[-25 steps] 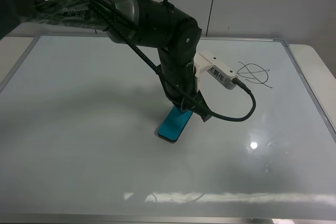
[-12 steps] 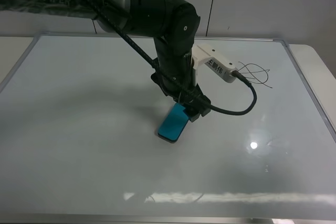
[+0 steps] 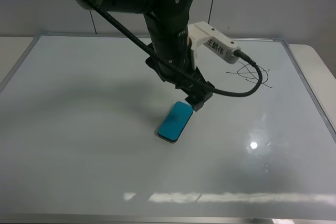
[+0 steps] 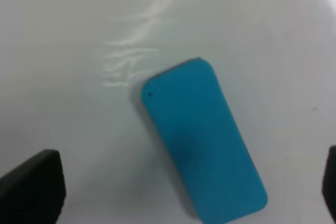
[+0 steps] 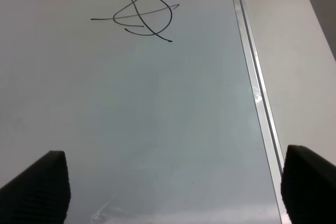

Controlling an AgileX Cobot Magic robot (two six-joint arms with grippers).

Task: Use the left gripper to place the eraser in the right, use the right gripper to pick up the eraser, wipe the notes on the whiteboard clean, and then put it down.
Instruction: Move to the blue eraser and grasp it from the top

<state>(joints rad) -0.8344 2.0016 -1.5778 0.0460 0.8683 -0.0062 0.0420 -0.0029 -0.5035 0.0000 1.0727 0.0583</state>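
while the large glossy white whiteboard [image 3: 79, 129] with its thin silver frame fills the high view, the bulky black left arm [image 3: 157, 3] reaches down over its middle. the left gripper [image 3: 198, 99] hovers just above the far end of the small teal-blue oblong eraser [image 3: 175, 121], jaws spread wide. in the left wrist view its black fingers [image 4: 31, 187] stand to either side of the eraser, clear of it. the eraser lies flat on the board near the centre, teal face up, held by nothing. to its right, well apart, sit the notes [image 3: 252, 72], a thin black marker scribble near the right frame edge. the right gripper [image 5: 170, 187] points toward that part of the board, jaws apart with white surface showing between them and the notes ahead.
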